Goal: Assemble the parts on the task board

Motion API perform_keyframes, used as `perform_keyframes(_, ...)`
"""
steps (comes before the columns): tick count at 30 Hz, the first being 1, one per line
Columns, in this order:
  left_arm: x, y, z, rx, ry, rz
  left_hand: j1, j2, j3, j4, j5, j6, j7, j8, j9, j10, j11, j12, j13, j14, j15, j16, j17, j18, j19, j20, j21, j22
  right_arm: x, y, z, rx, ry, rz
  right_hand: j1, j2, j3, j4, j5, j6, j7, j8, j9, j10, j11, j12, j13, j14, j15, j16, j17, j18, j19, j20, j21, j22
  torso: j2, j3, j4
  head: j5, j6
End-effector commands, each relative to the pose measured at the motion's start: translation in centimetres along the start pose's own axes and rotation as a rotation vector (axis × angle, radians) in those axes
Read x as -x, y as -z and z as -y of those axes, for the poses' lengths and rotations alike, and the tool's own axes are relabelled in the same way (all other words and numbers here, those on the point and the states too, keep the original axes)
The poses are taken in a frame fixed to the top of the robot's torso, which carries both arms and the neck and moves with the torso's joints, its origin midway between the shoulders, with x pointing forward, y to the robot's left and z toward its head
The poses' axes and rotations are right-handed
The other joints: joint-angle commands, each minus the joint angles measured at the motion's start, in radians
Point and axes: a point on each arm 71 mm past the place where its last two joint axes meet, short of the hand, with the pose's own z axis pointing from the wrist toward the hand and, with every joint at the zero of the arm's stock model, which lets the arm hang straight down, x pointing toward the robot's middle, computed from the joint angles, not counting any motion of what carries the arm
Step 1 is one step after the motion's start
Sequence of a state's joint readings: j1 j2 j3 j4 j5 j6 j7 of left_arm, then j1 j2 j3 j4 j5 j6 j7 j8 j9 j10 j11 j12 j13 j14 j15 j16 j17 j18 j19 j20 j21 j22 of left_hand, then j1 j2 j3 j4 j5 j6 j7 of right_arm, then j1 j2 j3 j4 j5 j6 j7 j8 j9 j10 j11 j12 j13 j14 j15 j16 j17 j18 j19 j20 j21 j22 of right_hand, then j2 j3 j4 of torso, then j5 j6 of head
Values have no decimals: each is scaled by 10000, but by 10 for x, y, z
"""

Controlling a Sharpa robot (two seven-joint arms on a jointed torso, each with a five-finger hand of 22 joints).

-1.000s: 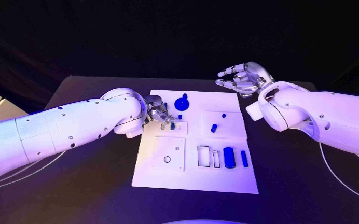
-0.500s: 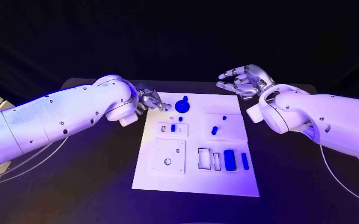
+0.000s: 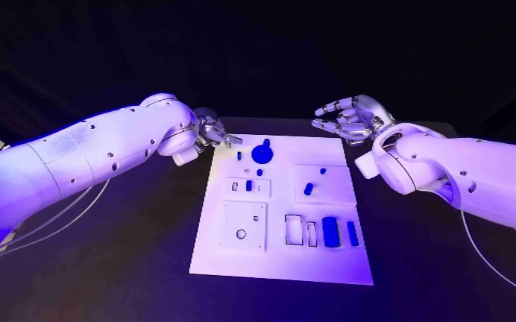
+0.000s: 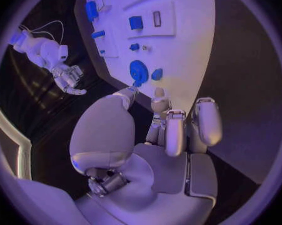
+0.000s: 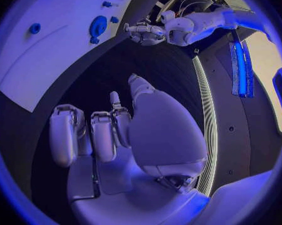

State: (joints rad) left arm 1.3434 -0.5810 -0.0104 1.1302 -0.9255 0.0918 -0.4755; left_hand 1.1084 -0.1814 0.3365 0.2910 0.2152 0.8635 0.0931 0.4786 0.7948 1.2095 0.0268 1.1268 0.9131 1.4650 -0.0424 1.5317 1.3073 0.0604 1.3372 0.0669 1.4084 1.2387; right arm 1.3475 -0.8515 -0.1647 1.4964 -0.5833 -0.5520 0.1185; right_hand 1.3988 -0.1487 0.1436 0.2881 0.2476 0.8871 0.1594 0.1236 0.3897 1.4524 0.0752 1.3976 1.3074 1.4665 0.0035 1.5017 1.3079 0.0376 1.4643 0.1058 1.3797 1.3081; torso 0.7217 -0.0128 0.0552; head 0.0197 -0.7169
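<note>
A black surface [image 3: 129, 247] carries the white task board [image 3: 282, 259] at its centre, long side running from near to far, with both white arms drawn back to its far end. That leaves the whole plate open to the head camera, which looks like a pause between placements rather than a grasp in progress.

The left hand [image 3: 212, 131] hovers just off the board's far left corner, fingers curled loosely and apart, holding nothing that I can see. The right hand [image 3: 346, 119] hangs beyond the far right corner, fingers bent but spread, also without a part.

On the board, the round blue part [image 3: 262, 152] sits at the far end, close to the left hand and probably within its easiest reach. A small blue part [image 3: 248, 185] stands in the raised block left of centre, another blue part [image 3: 309, 186] lies on the block to its right, and two upright blue parts [image 3: 330, 231] stand in the near right row beside empty slots.

A second ago the left hand was higher and nearer the left-centre block; it has since come down a little and swung out to the far left corner. The right hand has barely shifted.
</note>
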Motion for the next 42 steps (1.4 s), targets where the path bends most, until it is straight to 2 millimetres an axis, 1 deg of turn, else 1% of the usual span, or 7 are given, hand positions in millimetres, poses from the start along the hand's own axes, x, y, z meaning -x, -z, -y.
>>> perform_keyframes(1, -3, -5, 3, -166, -548, -551, 64, 29, -60, 15, 29, 6, 90, -51, -26, -54, 1, -69, -19, 763, 82, -71, 1771, 174, -63, 24, -82, -36, -2, 0, -2, 156, 18, -105, -64, 8, -52, 5, -56, -59, 23, 58, 9, -80, 4, -31, 1291, 619, -43, -39, 890, 106, 124, -33, -69, 1199, 38, -2, -21, -2, -12)
perform_keyframes(5, -5, -11, 3, -16, -746, -697, 17, 39, -111, 22, 15, 21, 101, -87, -57, -56, 14, -54, 0, 767, 95, -63, 1787, 173, -59, 39, -82, -28, -2, 0, -2, 157, 18, -112, -64, 8, -52, 5, -56, -59, 23, 58, 9, -80, 4, -31, 1291, 619, -43, -39, 890, 106, 124, -33, -69, 1199, 85, -6, -42, 1, -7)
perform_keyframes(10, -6, -16, 2, 116, -919, -798, -124, 58, -251, 30, -26, 64, 111, -155, -115, -80, 28, -53, -18, 767, 113, -60, 1792, 174, -60, 66, -88, -24, -2, 0, -2, 167, 18, -125, -64, 8, -52, 5, -56, -59, 23, 58, 9, -80, 4, -31, 1291, 619, -43, -39, 890, 106, 124, -33, -69, 1199, 128, -7, -41, 38, -3)
perform_keyframes(16, -7, -19, 4, 104, -918, -836, -240, 98, -344, 33, -49, 98, 111, -189, -147, -75, 32, -32, -5, 771, 119, -51, 1806, 174, -56, 79, -88, -18, -3, -1, -2, 179, 18, -140, -64, 8, -52, 5, -56, -59, 23, 58, 9, -80, 4, -31, 1291, 619, -43, -39, 890, 106, 124, -33, -69, 1199, 92, -3, -45, 33, -66)
perform_keyframes(25, -9, -20, 7, 59, -879, -863, -334, 116, -437, 33, -81, 136, 105, -210, -168, -35, 28, 22, 53, 792, 119, -18, 1866, 159, -4, 86, -53, 54, -4, -1, -3, 181, 19, -158, -64, 8, -52, 5, -56, -59, 23, 58, 9, -80, 4, -31, 1291, 619, -43, -39, 890, 106, 124, -33, -69, 1199, 88, 4, -51, 34, -56)
perform_keyframes(34, -11, -22, 6, 126, -936, -961, 43, 265, -408, -13, -31, 270, 57, -224, -201, 30, -17, 95, 94, 824, 85, 30, 1947, 144, 57, 73, -10, 137, -4, -1, -3, 181, 17, -165, -64, 8, -52, 5, -56, -59, 23, 58, 9, -80, 4, -31, 1291, 619, -43, -39, 890, 106, 124, -33, -69, 1199, 101, 2, -44, 17, -50)
perform_keyframes(42, -13, -23, 7, 165, -1009, -1060, 231, 336, -385, -13, -23, 351, 36, -214, -208, 58, -36, 127, 117, 837, 70, 50, 1981, 136, 84, 63, 10, 177, -4, -1, -3, 185, 14, -175, -64, 8, -52, 5, -56, -59, 23, 58, 9, -80, 4, -31, 1291, 619, -43, -39, 890, 106, 124, -33, -69, 1199, 108, 0, -58, -11, -64)
